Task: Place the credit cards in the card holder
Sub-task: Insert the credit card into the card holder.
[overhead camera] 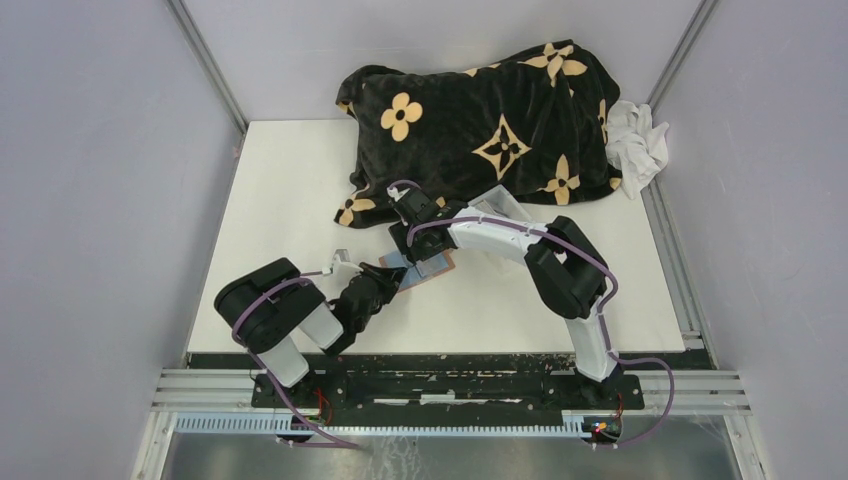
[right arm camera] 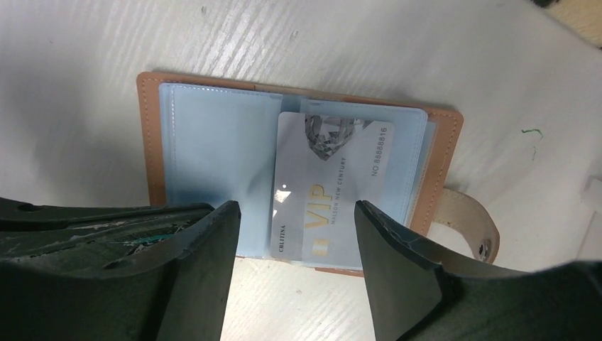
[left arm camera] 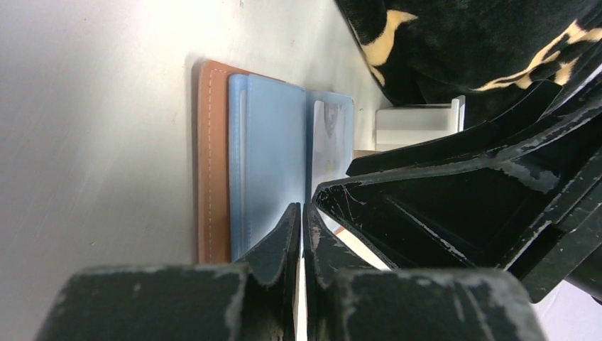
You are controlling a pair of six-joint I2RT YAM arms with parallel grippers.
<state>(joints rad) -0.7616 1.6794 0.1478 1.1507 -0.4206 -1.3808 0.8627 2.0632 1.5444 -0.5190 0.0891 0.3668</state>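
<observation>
The tan leather card holder point(right arm camera: 149, 142) lies open on the white table, with pale blue sleeves inside and a snap strap point(right arm camera: 474, 226) at its right. A grey-silver "VIP" credit card point(right arm camera: 330, 188) lies in the right sleeve, its near edge just past the sleeve's edge. My right gripper point(right arm camera: 297, 209) is open and empty, hovering over that card. My left gripper point(left arm camera: 302, 207) is shut, its tips at the near edge of the left sleeve point(left arm camera: 266, 163). In the top view the holder point(overhead camera: 432, 268) lies between the left gripper point(overhead camera: 392, 282) and the right gripper point(overhead camera: 408, 243). No other cards show.
A black blanket with gold flower patterns point(overhead camera: 490, 120) is heaped at the back of the table, close behind the right gripper. White cloth point(overhead camera: 638, 145) lies at the blanket's right. A small white object point(overhead camera: 340, 260) sits by the left arm.
</observation>
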